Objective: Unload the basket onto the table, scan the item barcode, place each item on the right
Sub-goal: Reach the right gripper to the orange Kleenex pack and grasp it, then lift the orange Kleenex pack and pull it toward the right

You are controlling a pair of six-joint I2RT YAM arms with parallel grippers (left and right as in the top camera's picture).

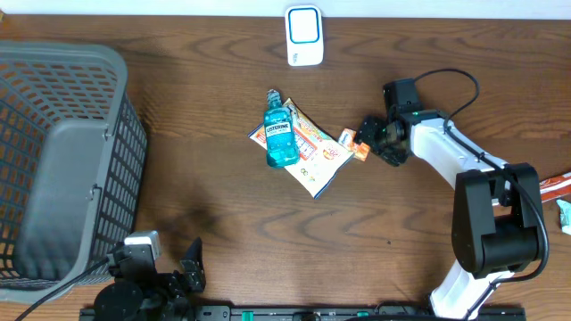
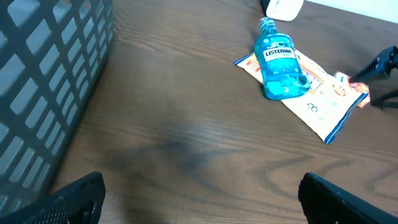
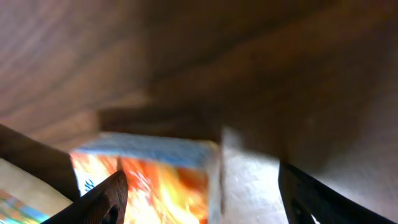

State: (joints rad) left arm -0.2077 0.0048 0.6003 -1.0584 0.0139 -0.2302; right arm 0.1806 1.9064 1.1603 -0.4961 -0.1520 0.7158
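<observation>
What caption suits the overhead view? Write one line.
Right gripper at a small orange-and-white packet, beside a blue Listerine mouthwash bottle lying on a flat printed pouch.

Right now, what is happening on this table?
The right gripper has its fingers around a small orange and white box near the blue Listerine mouthwash bottle; a firm grip is not clear. The left gripper sits open near the grey plastic basket. The white scanner is untouched.
</observation>
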